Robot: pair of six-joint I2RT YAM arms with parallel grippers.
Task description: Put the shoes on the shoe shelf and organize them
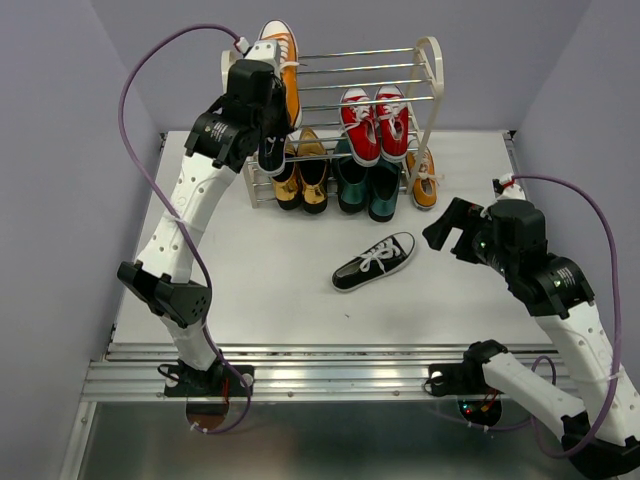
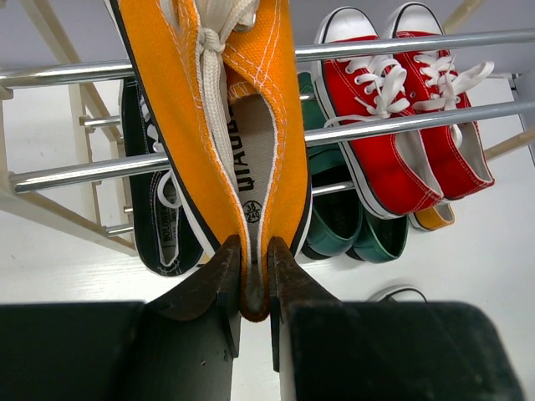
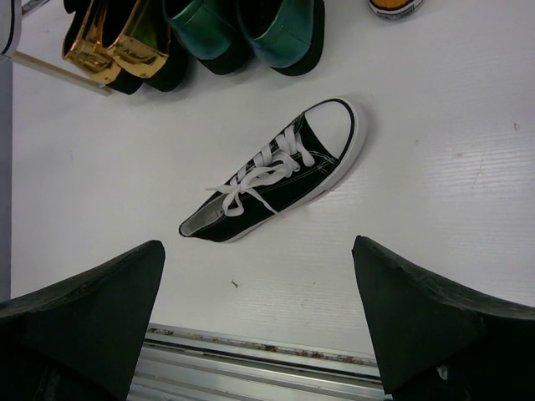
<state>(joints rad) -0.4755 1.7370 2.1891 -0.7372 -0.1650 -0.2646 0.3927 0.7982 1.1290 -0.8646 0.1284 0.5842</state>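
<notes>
Left fingers (image 2: 209, 288) pinch an orange shoe (image 2: 171, 100) by its heel at the shelf (image 1: 428, 70), table's (image 1: 280, 310) far edge; right fingers (image 3: 92, 313) gape wide near a black shoe (image 3: 276, 180).

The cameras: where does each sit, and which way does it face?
Top external: above and behind the robot, looking down on the table and shoe shelf; both arms show.
Left wrist: at the shelf, facing its rods; left gripper pinches an orange shoe.
Right wrist: over the table, looking down at a black shoe; right gripper open.
Shared: top and right wrist show that shoe.
</notes>
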